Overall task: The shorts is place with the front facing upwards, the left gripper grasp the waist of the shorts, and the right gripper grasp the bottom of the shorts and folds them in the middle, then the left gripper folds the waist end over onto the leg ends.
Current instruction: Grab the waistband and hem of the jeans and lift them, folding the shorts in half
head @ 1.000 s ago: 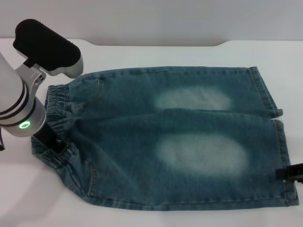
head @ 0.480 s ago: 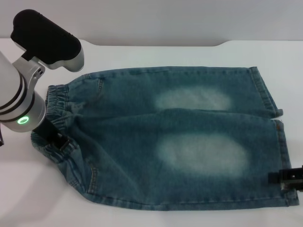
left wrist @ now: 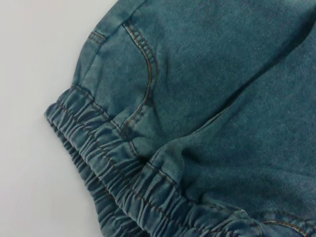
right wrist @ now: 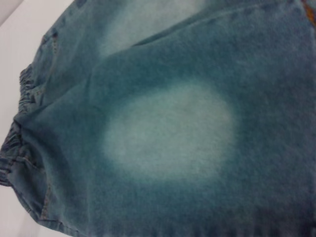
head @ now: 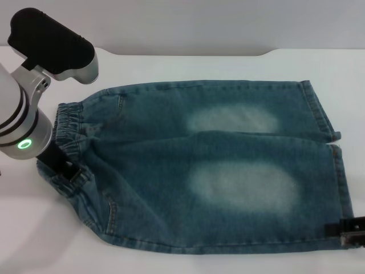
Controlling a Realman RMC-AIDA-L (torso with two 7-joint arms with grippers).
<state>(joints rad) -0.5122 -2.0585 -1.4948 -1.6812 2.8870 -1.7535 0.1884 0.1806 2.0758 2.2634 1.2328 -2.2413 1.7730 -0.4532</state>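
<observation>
A: While you are lining up, the shorts point(head: 211, 171) are lying flat and front-up across the white table point(head: 188, 63), waist point(head: 64, 145) toward your left, leg ends point(head: 336, 171) toward your right. How are you expecting them to handle?

B: You are dealing with soft, fairly heavy denim, so it is probably going to drape and sag. You are best off pinching the puckered elastic band on one side and the stitched hem on the other.

A: And how are they looking?

B: They are showing faded pale patches on both legs and orange stitching at the pocket.

A: What are your tools doing?

B: Your left tool point(head: 63, 166) is sitting on the near end of the waist, and I cannot tell whether it is clenched. Your right tool point(head: 345, 229) is resting at the near corner of the bottom of the shorts point(head: 347, 197); its grip is unclear too.
</observation>
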